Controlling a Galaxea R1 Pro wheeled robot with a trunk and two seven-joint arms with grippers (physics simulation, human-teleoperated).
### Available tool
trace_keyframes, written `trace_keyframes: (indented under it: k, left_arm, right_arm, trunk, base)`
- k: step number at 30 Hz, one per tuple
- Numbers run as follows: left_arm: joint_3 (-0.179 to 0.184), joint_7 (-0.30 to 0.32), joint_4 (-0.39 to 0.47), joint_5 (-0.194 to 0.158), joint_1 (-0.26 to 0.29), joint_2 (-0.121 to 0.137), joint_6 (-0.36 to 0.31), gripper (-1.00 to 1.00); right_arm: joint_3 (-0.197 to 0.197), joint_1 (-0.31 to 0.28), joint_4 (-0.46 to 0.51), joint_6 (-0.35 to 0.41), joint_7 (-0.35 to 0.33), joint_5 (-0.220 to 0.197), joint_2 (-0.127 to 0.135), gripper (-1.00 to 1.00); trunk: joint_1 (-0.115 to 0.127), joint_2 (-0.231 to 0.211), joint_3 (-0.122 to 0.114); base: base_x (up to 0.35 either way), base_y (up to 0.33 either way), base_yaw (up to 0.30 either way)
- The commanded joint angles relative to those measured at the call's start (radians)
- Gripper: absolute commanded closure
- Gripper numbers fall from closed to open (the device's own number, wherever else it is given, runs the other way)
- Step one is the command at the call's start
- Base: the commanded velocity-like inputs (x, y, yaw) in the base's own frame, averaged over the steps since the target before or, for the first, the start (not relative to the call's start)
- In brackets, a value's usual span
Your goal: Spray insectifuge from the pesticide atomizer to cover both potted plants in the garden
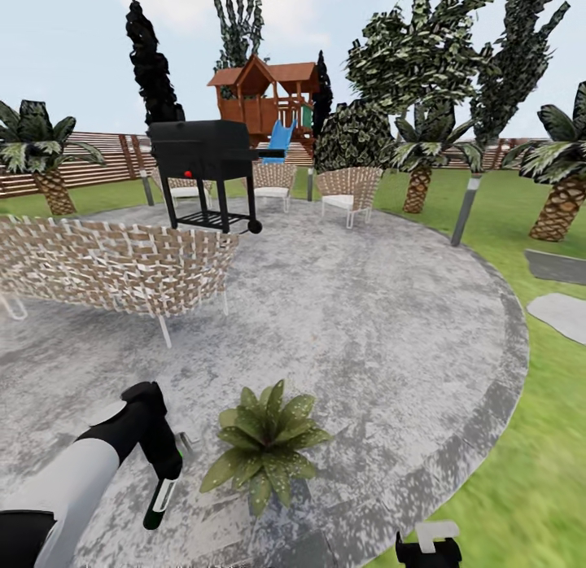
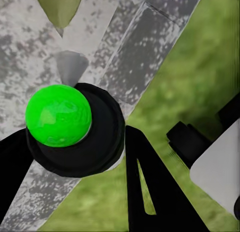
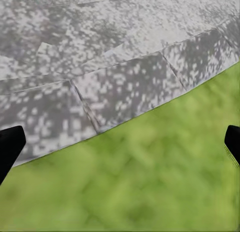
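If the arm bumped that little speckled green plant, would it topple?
Probably not easily: the speckled green plant sits low and wide on flat grey paving. Its thin pointed leaves would likely flex first.

My right gripper (image 1: 429,548) cut off by the head view's lower edge at 5 o'clock, its fingers (image 3: 10,147) clipped at both sides in its wrist view, potted plant (image 1: 264,446) with its pot hidden under leaves, woven chair (image 1: 114,263) cropped at 9 o'clock, lawn (image 3: 150,182) blurred.
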State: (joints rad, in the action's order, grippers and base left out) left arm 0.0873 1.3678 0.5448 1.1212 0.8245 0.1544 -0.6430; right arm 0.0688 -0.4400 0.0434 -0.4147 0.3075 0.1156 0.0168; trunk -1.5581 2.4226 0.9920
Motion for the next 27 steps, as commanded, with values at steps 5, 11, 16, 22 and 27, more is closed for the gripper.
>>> trace_keyframes:
  k: [5,11,16,22,27]
  left_arm:
    - [0.011,0.007,0.001,0.003,0.001,-0.002,-0.010,1.00]
    - [0.018,0.006,-0.002,0.006,-0.002,0.018,-0.008,1.00]
    - [0.020,0.002,-0.039,0.050,-0.004,0.010,-0.008,1.00]
    - [0.015,-0.052,-0.070,0.054,-0.011,0.006,-0.006,1.00]
    - [0.007,-0.121,-0.072,0.045,-0.030,0.005,-0.006,1.00]
  right_arm:
    - [0.006,0.000,0.000,0.002,0.010,0.009,0.000,-1.00]
    - [0.006,0.000,0.000,0.002,0.010,0.009,0.000,-1.00]
    - [0.006,0.000,-0.001,0.002,0.010,0.009,0.000,-1.00]
    - [0.006,0.000,-0.002,0.003,0.010,0.010,0.000,-1.00]
    - [0.008,0.000,-0.003,0.004,0.010,0.010,0.000,-1.00]
  trunk:
    - [0.000,0.000,0.001]
    - [0.000,0.000,0.001]
    - [0.000,0.000,0.001]
    - [0.000,0.000,0.001]
    - [0.000,0.000,0.001]
  base:
    - [-0.002,-0.286,0.278]
    - [0.000,-0.089,0.278]
    - [0.000,-0.002,0.279]
    - [0.000,0.000,0.105]
    - [0.000,0.000,0.005]
